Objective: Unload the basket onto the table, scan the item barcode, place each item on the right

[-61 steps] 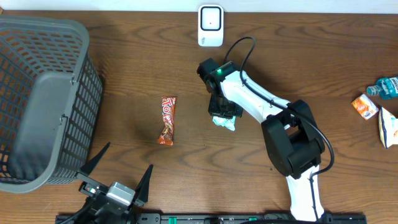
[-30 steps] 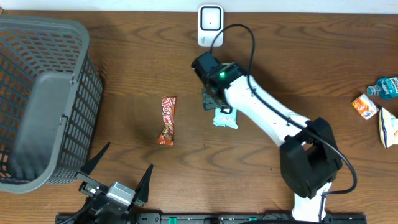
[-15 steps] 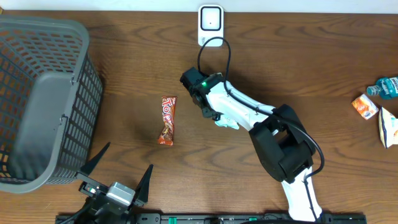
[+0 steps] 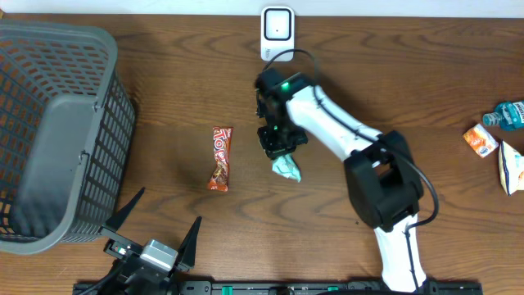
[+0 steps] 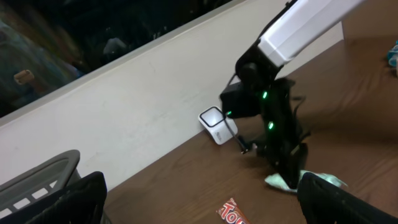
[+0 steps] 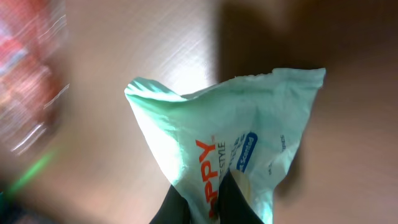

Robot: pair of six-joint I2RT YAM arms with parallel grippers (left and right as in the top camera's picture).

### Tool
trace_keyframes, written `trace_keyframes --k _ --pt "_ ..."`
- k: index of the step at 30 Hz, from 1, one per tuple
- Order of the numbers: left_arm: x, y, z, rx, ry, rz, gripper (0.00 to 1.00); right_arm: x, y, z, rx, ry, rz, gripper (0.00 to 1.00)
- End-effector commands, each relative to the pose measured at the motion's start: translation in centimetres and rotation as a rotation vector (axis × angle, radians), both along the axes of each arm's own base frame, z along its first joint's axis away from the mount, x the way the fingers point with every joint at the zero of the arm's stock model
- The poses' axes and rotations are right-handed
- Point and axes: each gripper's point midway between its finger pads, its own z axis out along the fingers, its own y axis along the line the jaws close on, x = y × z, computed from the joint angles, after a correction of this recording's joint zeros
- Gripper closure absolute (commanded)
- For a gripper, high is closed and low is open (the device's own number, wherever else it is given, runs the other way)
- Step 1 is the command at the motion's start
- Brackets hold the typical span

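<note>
A mint-green packet (image 4: 286,168) with orange and blue print lies just right of the table's middle. My right gripper (image 4: 277,144) is shut on its far edge. In the right wrist view the dark fingers (image 6: 186,208) pinch the packet (image 6: 236,130) at the bottom of the frame, and the rest of the packet spreads out over the wood. I see no barcode on the side that shows. The white scanner (image 4: 277,33) stands at the back edge, also visible in the left wrist view as the scanner (image 5: 217,126). My left gripper (image 4: 169,206) stands open at the front left, holding nothing.
A red candy bar (image 4: 220,158) lies left of the packet. A grey mesh basket (image 4: 61,74) fills the far left. At the right edge are an orange carton (image 4: 481,139), a blue bottle (image 4: 509,113) and a white pouch (image 4: 512,168).
My right gripper has shut on the green packet and swung round over it. The packet has shifted slightly toward the front. The left arm has not moved.
</note>
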Motion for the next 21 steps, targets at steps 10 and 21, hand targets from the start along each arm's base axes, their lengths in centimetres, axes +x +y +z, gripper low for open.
trace_keyframes --k 10,21 --pt "-0.1 0.0 0.1 0.007 -0.015 -0.002 0.02 -4.9 3.6 13.3 0.693 0.636 -0.249 0.98" --pt "-0.1 0.0 0.1 0.007 -0.014 -0.002 0.02 -5.9 3.0 13.9 0.568 0.793 -0.385 0.99"
